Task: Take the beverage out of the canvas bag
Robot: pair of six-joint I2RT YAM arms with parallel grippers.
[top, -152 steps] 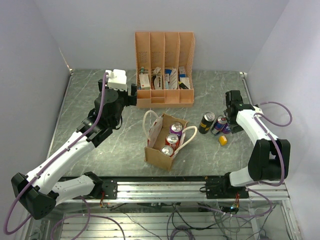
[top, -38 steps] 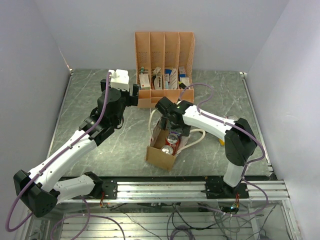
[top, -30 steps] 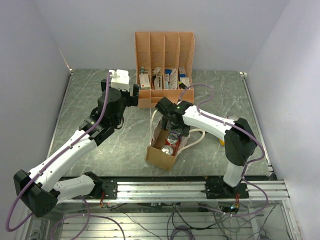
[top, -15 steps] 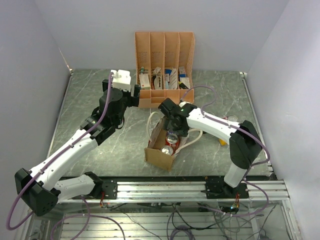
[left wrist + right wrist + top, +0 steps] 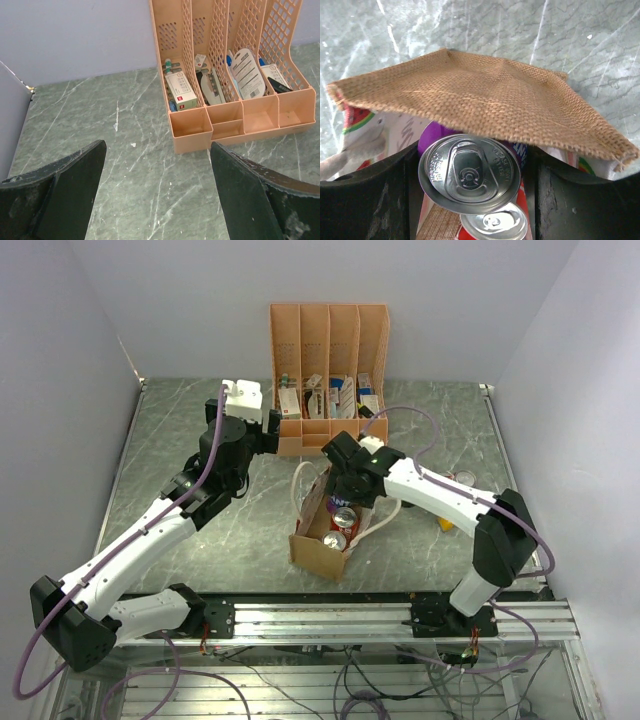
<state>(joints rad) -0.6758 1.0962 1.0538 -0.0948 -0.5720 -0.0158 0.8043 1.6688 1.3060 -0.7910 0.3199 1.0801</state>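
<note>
The table (image 5: pixel 160 430) is dark green-grey stone with thin white lines in it. A tall orange-pink file rack (image 5: pixel 330 350) stands at the back, and the brown canvas bag (image 5: pixel 318 545) sits in the middle, in front of the rack. On the right, a small yellow thing (image 5: pixel 445 523) lies near a can (image 5: pixel 466 478) that is mostly hidden.

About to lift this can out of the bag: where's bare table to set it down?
For the purple can: bare marble right of the canvas bag toward the near edge, and the far right corner beside the file organizer. Crowded beyond the right arm: another can, a yellow item.
</note>
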